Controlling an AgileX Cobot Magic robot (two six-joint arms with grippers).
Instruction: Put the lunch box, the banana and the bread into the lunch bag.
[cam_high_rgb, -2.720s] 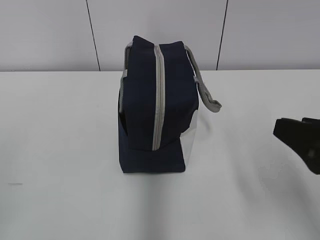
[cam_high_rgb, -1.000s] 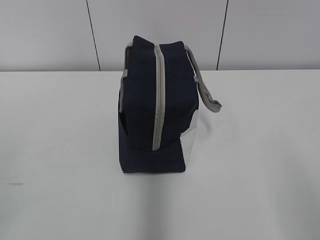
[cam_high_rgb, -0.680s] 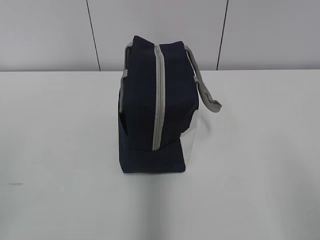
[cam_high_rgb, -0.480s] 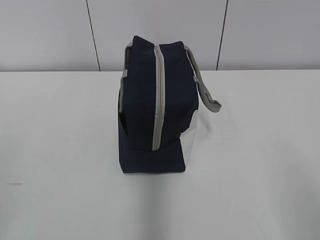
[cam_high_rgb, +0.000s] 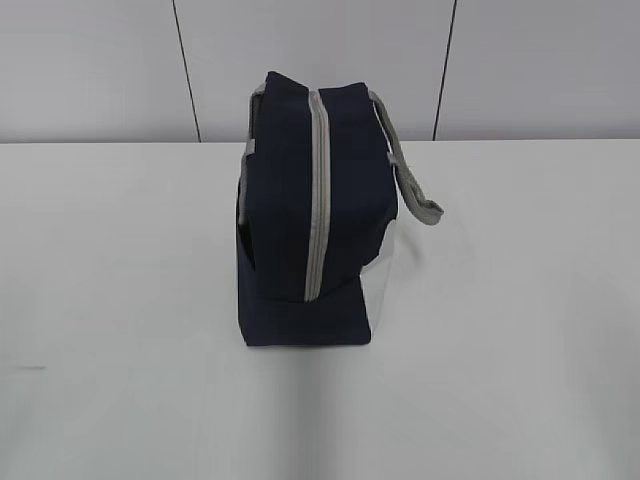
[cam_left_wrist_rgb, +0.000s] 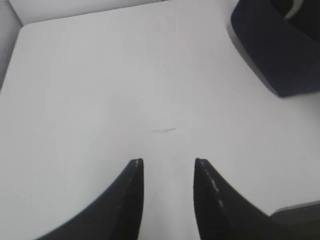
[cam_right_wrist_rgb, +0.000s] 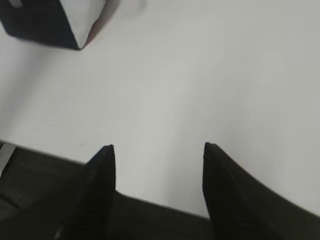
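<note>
The lunch bag (cam_high_rgb: 312, 215) stands zipped shut mid-table, so your job is done: keep the left gripper (cam_left_wrist_rgb: 166, 165) and right gripper (cam_right_wrist_rgb: 157, 150) parked apart over bare table (cam_high_rgb: 520, 300), both jaws spread and empty. The food isn't visible (presumably inside); nothing obstructs.

The bag (cam_high_rgb: 310, 220) is zipped shut, so its inside cannot be seen in the exterior view. In the left wrist view only a navy corner of the bag (cam_left_wrist_rgb: 280, 50) shows, cut off by the top and right edges; in the right wrist view just a blurred corner (cam_right_wrist_rgb: 45, 22) sits at the top left. Both wrist views cut the fingers (cam_left_wrist_rgb: 132, 200) (cam_right_wrist_rgb: 97, 190) off at the bottom edge.
</note>
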